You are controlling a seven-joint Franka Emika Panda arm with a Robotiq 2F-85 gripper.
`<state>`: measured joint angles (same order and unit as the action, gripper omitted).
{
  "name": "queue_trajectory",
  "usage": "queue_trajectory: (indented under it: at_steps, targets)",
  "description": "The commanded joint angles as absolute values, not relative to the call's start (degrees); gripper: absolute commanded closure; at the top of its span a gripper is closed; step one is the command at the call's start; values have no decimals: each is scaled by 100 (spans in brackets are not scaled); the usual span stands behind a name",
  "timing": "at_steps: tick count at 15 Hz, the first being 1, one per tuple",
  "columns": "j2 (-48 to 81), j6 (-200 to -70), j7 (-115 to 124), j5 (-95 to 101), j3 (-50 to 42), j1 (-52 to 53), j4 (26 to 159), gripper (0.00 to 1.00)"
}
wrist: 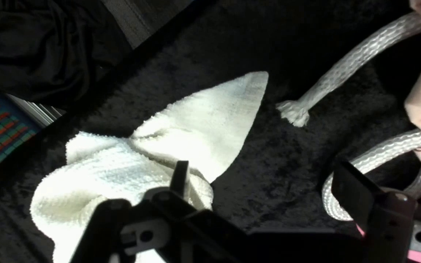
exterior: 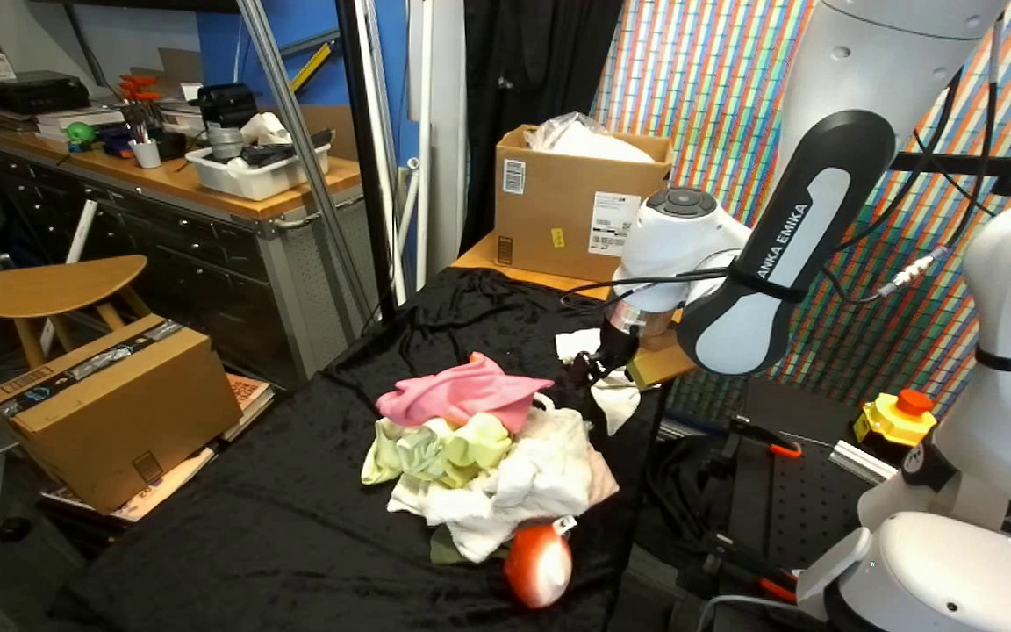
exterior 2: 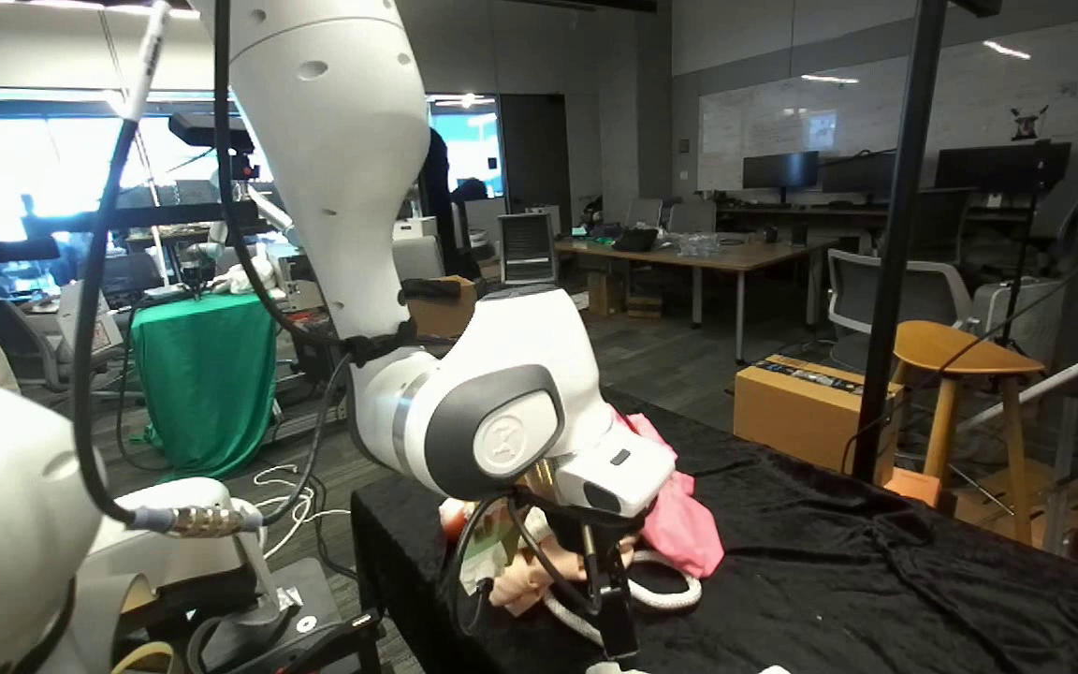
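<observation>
That claw (wrist: pixel 263 175), spread wide and empty, is hovering by a white terry cloth (wrist: pixel 122 168) lying crumpled on the counter (exterior: pixel 295 518), soft and light, I'm guessing, best pinched at its folds.

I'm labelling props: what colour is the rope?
The rope is whitish and braided, clearest in the wrist view.

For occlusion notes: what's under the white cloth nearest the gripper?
In the wrist view, black tablecloth shows along the visible edges of the white cloth. Directly beneath is covered, so I can't tell what's there. The open gripper also hides part of the white cloth.
</observation>
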<state>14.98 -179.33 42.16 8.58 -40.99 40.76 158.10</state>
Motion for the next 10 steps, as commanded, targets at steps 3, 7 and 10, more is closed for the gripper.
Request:
queue_trajectory:
  at_steps: [3, 7, 10]
  targets:
    - [1603, -17759, 4902, 896, -5222, 5301, 15810, 0]
    - [1492, -17775, 4875, 989, -5637, 5587, 15802, 0]
    - [1493, -17743, 4870, 970, -6020, 5743, 15790, 0]
